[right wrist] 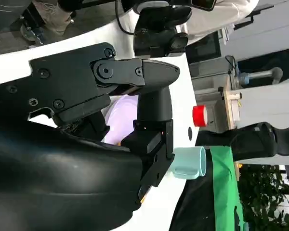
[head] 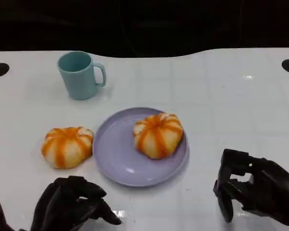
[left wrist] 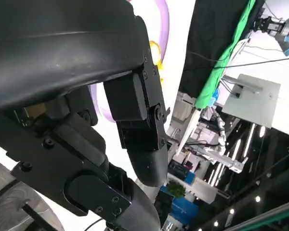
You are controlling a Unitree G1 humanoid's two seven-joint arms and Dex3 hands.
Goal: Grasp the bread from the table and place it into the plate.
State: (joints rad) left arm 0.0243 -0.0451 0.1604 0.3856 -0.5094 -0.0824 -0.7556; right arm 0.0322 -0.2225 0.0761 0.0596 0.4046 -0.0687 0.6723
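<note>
**One bun on the plate, one on the table**

The bread [head: 67,146] I have yet to take sits on the white table [head: 231,110], just left of the lilac plate [head: 116,163] and close to its rim, though I cannot tell if the two touch. A second bun [head: 158,134] already rests on the plate, toward its far right side. Both are round, domed and ribbed with orange stripes. I judge them light and soft, easy to dent, so I would cup the table bun from above around its widest part and squeeze only lightly.

My left hand [head: 72,204] hovers just near of that bun, holding nothing, its fingers curled loosely inward. My right hand [head: 255,190] hangs off to the plate's right, also holding nothing, with its fingers mostly closed.

A teal mug [head: 80,75] stands farther back, well apart from the bread, handle to the right.

My wrist cameras are mostly blocked by my own black fingers; only slivers of plate edge, orange crust and the mug peek past. The bun's underside is hidden from me.
</note>
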